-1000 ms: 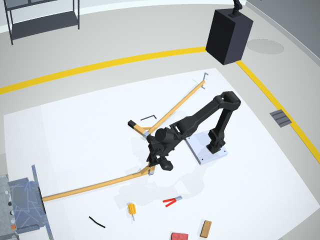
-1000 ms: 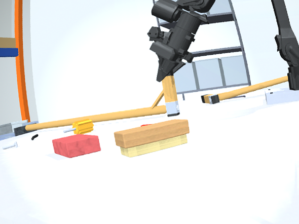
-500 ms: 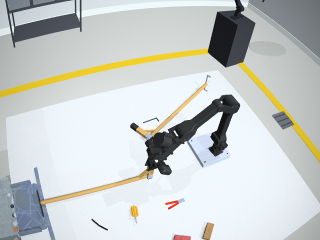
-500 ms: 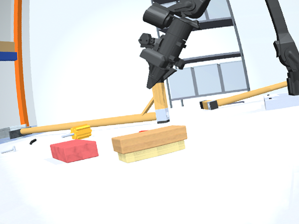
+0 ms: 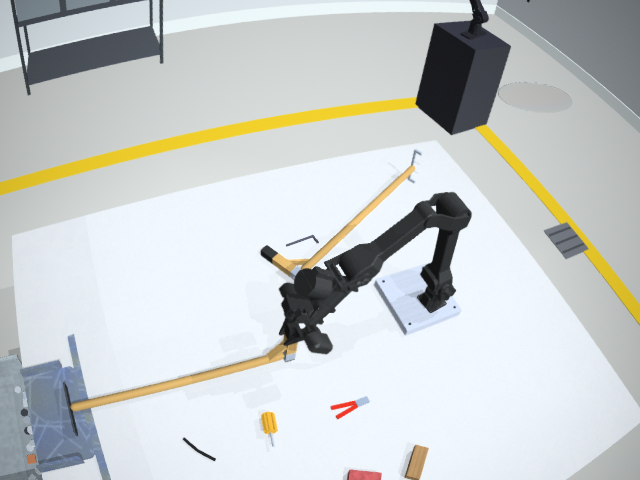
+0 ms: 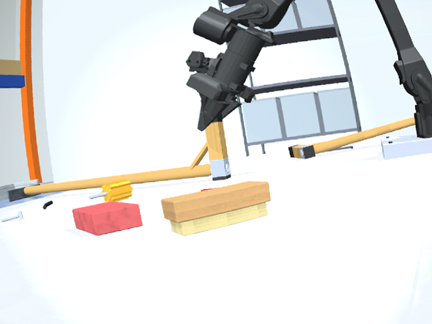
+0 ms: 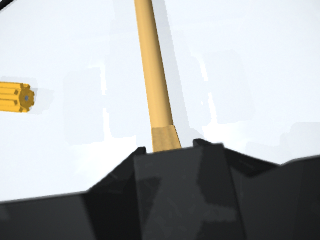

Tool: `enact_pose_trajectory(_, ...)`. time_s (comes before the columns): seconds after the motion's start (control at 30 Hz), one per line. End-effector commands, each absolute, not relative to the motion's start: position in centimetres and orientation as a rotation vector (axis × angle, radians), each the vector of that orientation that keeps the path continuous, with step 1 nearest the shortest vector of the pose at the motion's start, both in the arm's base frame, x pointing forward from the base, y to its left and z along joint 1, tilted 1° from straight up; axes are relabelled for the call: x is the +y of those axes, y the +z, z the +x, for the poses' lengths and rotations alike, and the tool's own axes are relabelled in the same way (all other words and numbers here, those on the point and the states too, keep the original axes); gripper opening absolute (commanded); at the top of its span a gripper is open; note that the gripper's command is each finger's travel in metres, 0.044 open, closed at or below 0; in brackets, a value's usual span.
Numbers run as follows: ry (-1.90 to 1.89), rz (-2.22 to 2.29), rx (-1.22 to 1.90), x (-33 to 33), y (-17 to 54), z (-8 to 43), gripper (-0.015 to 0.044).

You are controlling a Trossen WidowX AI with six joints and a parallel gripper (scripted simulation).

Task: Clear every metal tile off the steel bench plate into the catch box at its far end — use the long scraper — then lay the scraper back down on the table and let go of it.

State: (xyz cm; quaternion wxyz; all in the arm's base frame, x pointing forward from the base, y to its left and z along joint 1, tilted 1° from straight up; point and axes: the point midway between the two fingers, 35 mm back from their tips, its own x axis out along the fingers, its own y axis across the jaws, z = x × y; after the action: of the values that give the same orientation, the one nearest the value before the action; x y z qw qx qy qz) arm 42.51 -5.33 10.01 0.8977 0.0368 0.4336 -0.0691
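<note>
My gripper is shut on the upright handle of the long scraper. Its wooden shaft runs low over the table toward the far left. The dark blade is over the near part of a bluish, scratched plate; whether it touches is unclear. Beyond this, a grey surface has several small dark, light and orange pieces along its near edge. I cannot tell which are metal tiles, or make out the catch box.
A second wooden-shafted tool with a hooked end lies behind the arm. A yellow-handled screwdriver, red-handled pliers, a red block and a wooden brush lie nearer.
</note>
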Motion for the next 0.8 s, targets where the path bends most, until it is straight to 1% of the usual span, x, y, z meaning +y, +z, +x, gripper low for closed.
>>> enact_pose_trajectory(0.0, -0.144, 0.076, 0.885, -5.4, 10.4, 43.5, 0.0)
enact_pose_trajectory(0.77, -0.144, 0.076, 0.883, -5.9, 10.9, 46.7, 0.0)
